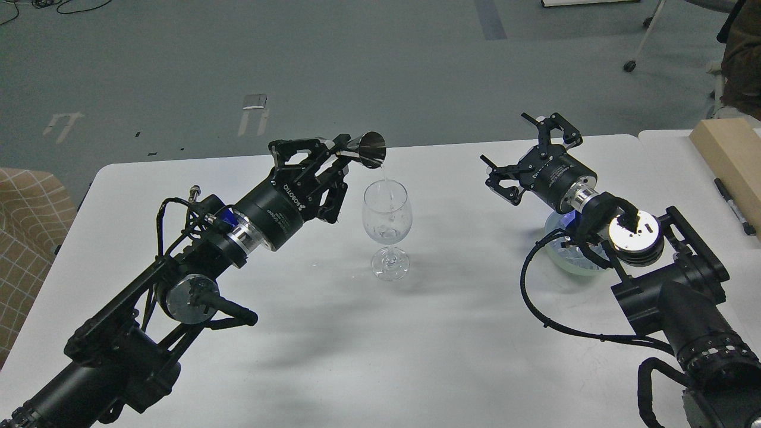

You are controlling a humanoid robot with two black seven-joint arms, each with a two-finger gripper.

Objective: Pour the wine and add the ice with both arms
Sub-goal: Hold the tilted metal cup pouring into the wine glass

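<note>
Pouring now from the left side: left gripper [343,156] closing its fingers round the stem end of a small metal measuring cup [371,148], tipping it so the cup's long axis is lying nearly level, mouth turning rightward and slightly down over the near-left part of the rim of the wine glass [387,220]. Thin clear stream [386,178] falling from the cup's lip into the bowl, so the one relation counting here is the lip sitting directly above the glass opening, not beside it; seeming to be holding true, though only just inside the rim. Glass standing upright on the white table [368,356], between the two arms, far nearer the left gripper than the right. Right gripper [526,160] hanging spread wide, holding nothing, fingers pointing up and away toward the table's far edge, well apart from the glass on its left. Ice [571,252] lying in a pale bowl [565,264] on the table beneath the right arm's wrist, mostly hidden by the wrist and cable, so cube count impossible to tell. Judging the ice to be the right arm's job: bowl sitting behind and below that gripper, toward the robot, meaning turning the wrist back and down before any grasp. Judging the pour as underway, not finished, with little liquid visible in the glass. Marker pen [734,207] and wooden block [728,154] resting at the far right, clear of everything.
</note>
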